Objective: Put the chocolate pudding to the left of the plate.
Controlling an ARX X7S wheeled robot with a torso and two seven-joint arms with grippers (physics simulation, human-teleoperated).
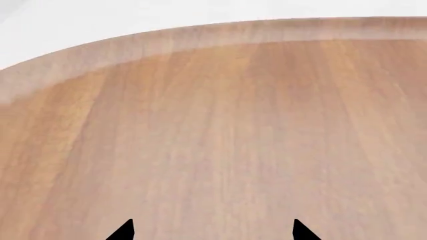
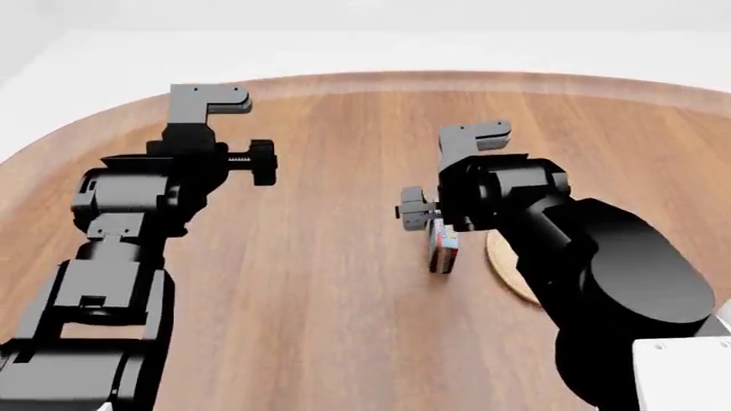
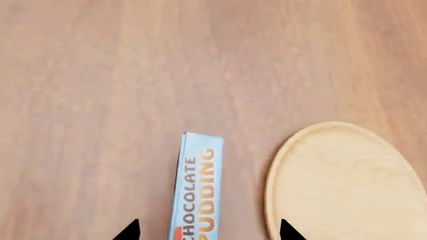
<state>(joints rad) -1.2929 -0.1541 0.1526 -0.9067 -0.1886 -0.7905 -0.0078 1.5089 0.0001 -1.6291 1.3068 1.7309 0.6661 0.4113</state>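
The chocolate pudding (image 3: pixel 197 192), 1 thin rectangular carton with a light blue printed edge, stands on the smooth wooden table (image 2: pixel 331 282) just left of the 1 round pale wooden plate (image 3: pixel 347 185), apart from it. The right gripper (image 3: pixel 208 231) has its jaws released around the carton. The left gripper (image 1: pixel 213 231) is released too, holding nothing.

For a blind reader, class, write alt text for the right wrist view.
A chocolate pudding carton stands on a wooden table, beside but apart from a round tan plate. The right end effector shows only two dark fingertips flanking the carton.
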